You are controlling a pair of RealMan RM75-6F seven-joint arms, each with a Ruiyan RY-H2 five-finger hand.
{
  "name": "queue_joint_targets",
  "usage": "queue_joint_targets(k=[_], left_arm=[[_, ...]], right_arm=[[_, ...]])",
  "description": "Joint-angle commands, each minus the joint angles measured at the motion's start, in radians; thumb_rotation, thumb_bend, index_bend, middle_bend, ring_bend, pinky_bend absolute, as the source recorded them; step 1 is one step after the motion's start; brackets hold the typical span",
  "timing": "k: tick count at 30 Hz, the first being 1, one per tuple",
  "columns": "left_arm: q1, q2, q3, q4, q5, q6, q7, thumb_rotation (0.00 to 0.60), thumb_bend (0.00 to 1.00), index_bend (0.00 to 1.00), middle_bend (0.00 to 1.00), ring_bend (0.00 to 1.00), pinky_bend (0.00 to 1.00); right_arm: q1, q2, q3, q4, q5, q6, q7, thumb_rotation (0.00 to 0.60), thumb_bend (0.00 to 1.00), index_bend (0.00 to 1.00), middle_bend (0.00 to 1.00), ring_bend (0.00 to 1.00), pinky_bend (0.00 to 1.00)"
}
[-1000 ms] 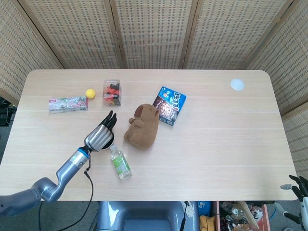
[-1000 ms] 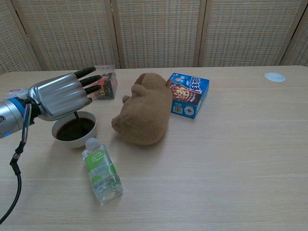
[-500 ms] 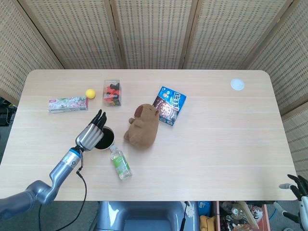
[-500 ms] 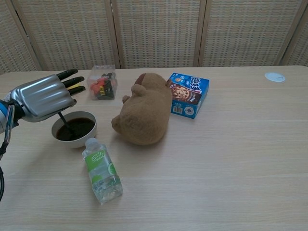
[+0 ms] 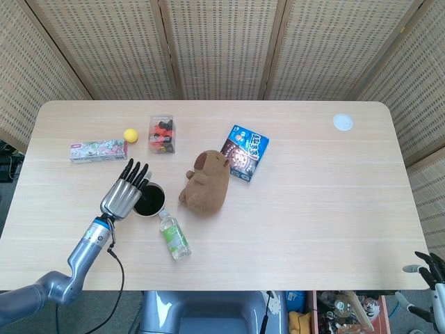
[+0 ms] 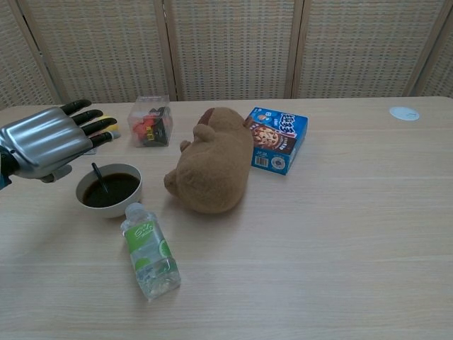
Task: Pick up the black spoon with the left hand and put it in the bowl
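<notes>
Left hand open, fingers spread and holding nothing, hovering over the table. Just right of it, bowl with spoon leaning inside. Farther right, bottle, then plush toy. Right hand barely visible at the table's near right corner, grip unclear.

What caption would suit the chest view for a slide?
Black spoon standing in the bowl, with the open left hand beside it, next to a plush toy and lying water bottle.
</notes>
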Motion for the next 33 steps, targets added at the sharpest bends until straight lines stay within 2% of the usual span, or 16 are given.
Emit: queue_joint_targets(k=[1,8,15,16,23,33], left_arm=[[0.029,0.045,-0.014,-0.074,-0.031,0.033,-0.044,0.600,0.42,0.02,0.00,0.00,0.00],[0.126,0.143,-0.003,-0.257,-0.050,0.130,-0.228,0.600,0.42,0.00,0.00,0.00,0.00],[0.249,0.207,0.045,-0.356,0.016,0.282,-0.463,0.600,0.42,0.00,0.00,0.00,0.00],[0.301,0.213,0.065,-0.372,0.029,0.345,-0.528,0.600,0.42,0.00,0.00,0.00,0.00],[0.421,0.224,0.141,-0.359,0.127,0.486,-0.674,0.600,0.42,0.00,0.00,0.00,0.00],[0.520,0.233,0.193,-0.327,0.187,0.578,-0.776,0.600,0.42,0.00,0.00,0.00,0.00]], right_arm=[[0.002,0.001,0.001,-0.002,-0.001,-0.001,-0.001,0.600,0.30,0.43,0.27,0.13,0.22],[0.012,0.004,0.005,-0.006,-0.003,-0.008,-0.005,0.600,0.30,0.43,0.27,0.13,0.22],[0.030,0.007,0.008,-0.014,-0.015,-0.016,-0.011,0.600,0.30,0.43,0.27,0.13,0.22],[0.037,0.007,0.008,-0.019,-0.023,-0.017,-0.012,0.600,0.30,0.43,0.27,0.13,0.22],[0.047,0.009,0.008,-0.029,-0.028,-0.022,-0.017,0.600,0.30,0.43,0.27,0.13,0.22],[0.050,0.013,0.005,-0.037,-0.032,-0.018,-0.023,0.600,0.30,0.43,0.27,0.13,0.22]])
